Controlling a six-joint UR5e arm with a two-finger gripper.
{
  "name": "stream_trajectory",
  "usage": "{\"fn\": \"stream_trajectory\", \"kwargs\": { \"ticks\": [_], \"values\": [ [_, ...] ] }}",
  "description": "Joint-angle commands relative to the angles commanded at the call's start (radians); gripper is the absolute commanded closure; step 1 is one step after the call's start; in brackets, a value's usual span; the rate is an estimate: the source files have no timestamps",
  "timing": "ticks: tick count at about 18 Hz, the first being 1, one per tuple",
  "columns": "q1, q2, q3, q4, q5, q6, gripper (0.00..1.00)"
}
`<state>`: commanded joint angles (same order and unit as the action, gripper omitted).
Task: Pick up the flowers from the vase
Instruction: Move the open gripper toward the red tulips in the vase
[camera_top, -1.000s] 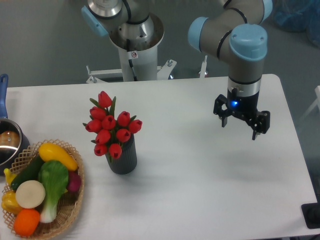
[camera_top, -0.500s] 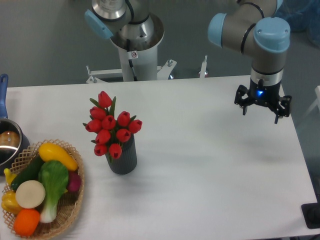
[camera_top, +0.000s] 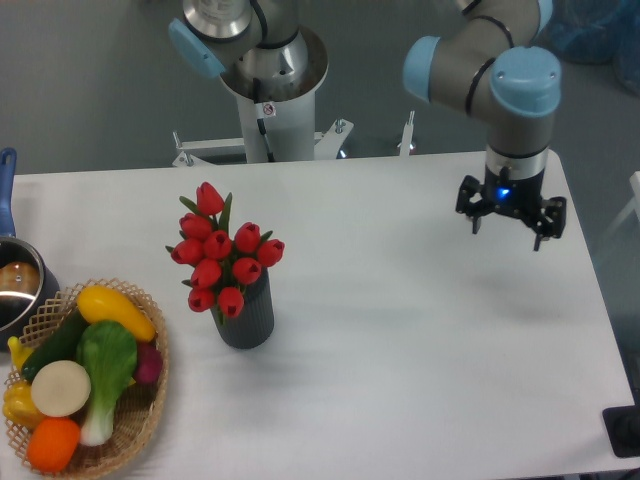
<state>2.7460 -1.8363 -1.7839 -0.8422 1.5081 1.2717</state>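
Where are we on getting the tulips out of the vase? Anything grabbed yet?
Nothing is done yet: the flowers sit in the vase on the left half of the table. Nothing is in hand: the claw hangs open and empty over the table's right side, far from the bunch. Left to do: cross to the vase, close on the flowers and lift them out.

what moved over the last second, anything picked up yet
Only the arm moved: its black two-finger pincer swung right and toward the table's far edge, then edged back left a little. It remains open and empty. The red tulips still stand in the ribbed dark grey vase, untouched.
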Motion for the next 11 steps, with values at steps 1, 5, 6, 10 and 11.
{"fn": "stream_trajectory", "kwargs": {
  "ticks": [1, 5, 6, 10, 11],
  "values": [
    [-0.011, 0.014, -0.012, 0.0, -0.028, 0.005, 0.0],
    [-0.031, 0.089, -0.074, 0.0, -0.248, 0.008, 0.0],
    [-0.037, 0.113, -0.095, 0.0, -0.306, 0.005, 0.0],
    [-0.067, 0.198, -0.14, 0.0, -0.347, 0.008, 0.0],
    [-0.083, 0.218, -0.147, 0.0, -0.35, 0.008, 0.0]
  ]
}}
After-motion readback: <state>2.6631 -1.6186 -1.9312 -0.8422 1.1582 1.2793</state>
